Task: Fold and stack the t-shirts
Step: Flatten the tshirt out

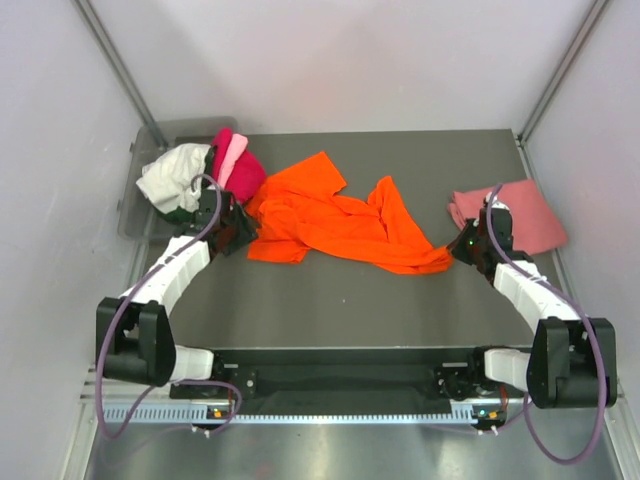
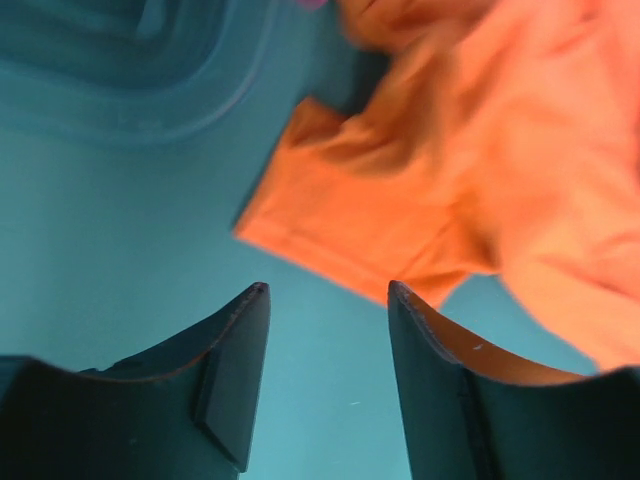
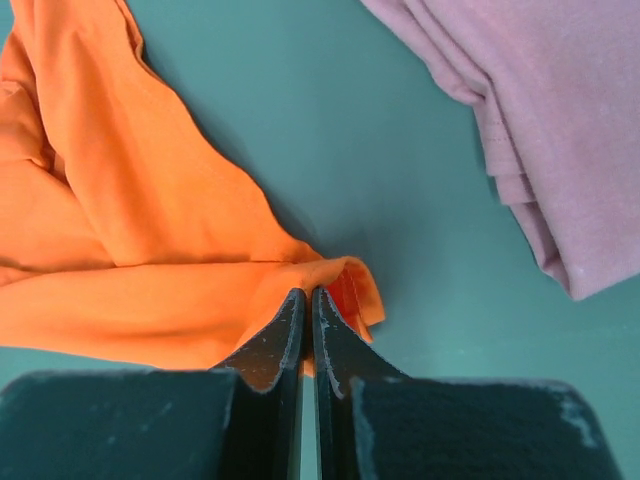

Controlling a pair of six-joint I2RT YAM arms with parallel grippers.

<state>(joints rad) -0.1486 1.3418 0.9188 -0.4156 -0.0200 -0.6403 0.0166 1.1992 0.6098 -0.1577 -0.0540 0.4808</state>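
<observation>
The bright orange t-shirt (image 1: 335, 220) lies crumpled across the middle of the table. My right gripper (image 1: 462, 247) is shut on its right corner (image 3: 345, 285), pinching a fold of the hem. My left gripper (image 1: 240, 232) is open just beside the shirt's left sleeve (image 2: 350, 215), with bare table between its fingers (image 2: 240, 350). A folded salmon-pink t-shirt (image 1: 510, 212) lies at the right, also in the right wrist view (image 3: 540, 110). White (image 1: 172, 177), magenta (image 1: 238, 172), light pink (image 1: 232, 152) and dark green shirts are heaped at the back left.
The grey plastic bin (image 1: 145, 190) stands at the back left corner under the heap of shirts; its rim shows in the left wrist view (image 2: 150, 80). White walls close in the table at left, right and back.
</observation>
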